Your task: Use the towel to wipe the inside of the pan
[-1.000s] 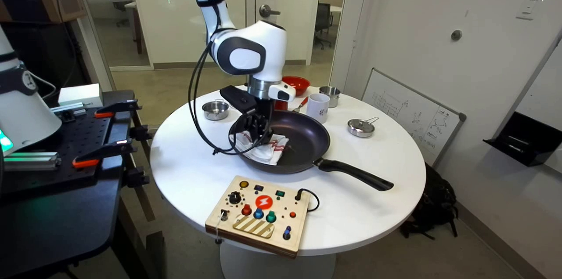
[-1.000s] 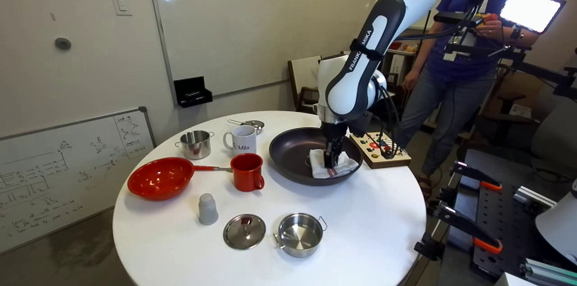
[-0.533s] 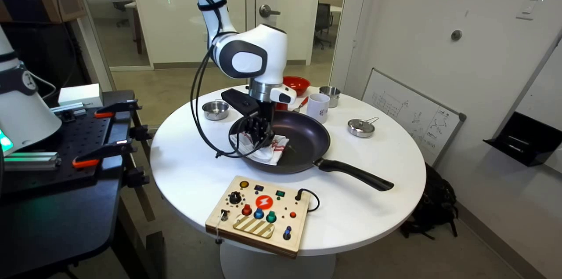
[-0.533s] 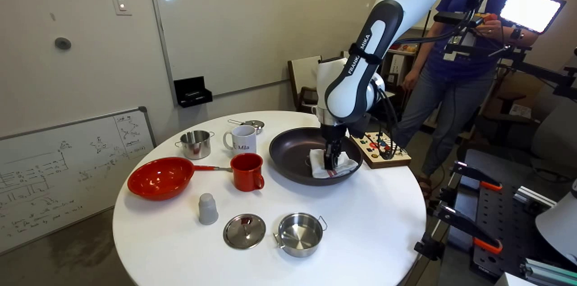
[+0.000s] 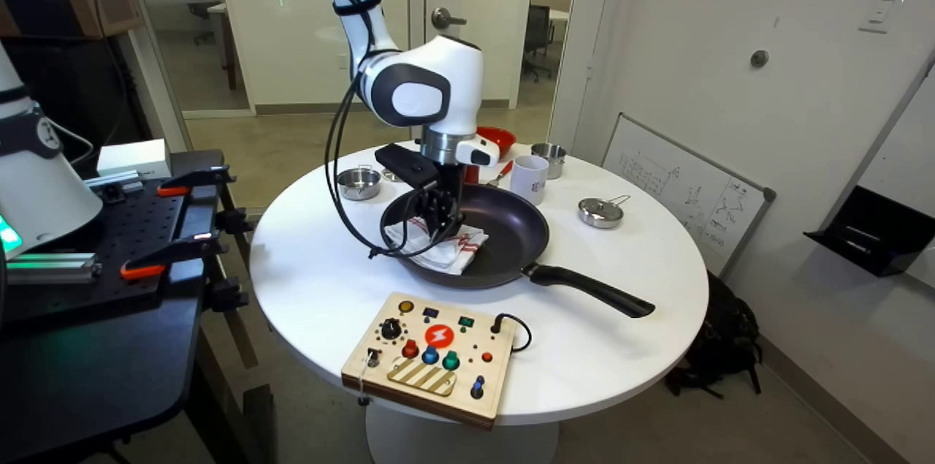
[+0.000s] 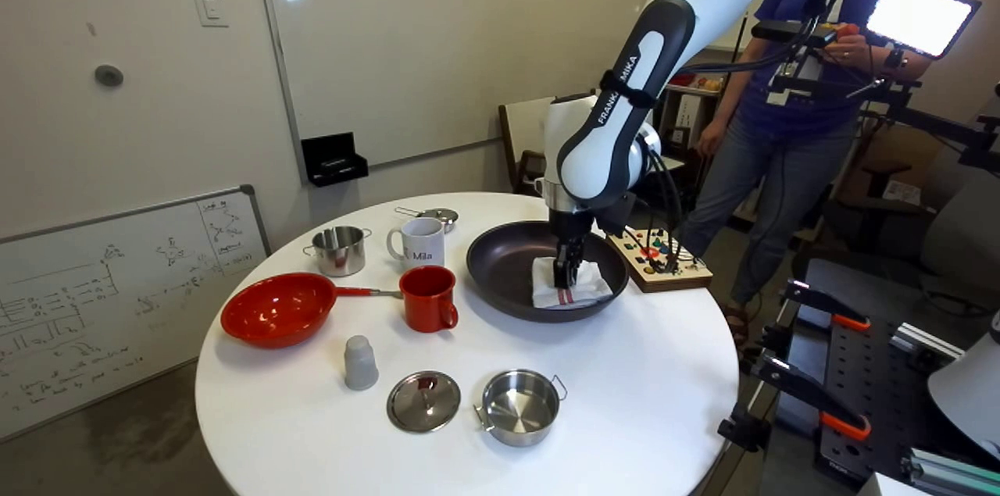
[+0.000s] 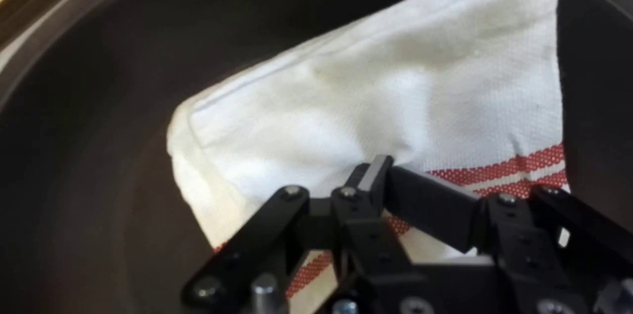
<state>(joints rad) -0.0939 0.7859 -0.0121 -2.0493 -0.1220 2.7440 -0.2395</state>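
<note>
Your gripper (image 7: 382, 159) is closed, its tips together — it seems to pinch a small fold near the middle of the towel (image 7: 366, 106), which lies inside the pan (image 6: 501, 265). The towel should be light and soft — this central hold suits it, but it may bunch when dragged.

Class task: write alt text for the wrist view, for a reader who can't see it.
A closed black end effector seems to pinch a folded, red-striped white towel lying in a dark pan. Bare pan shows on either side.
</note>
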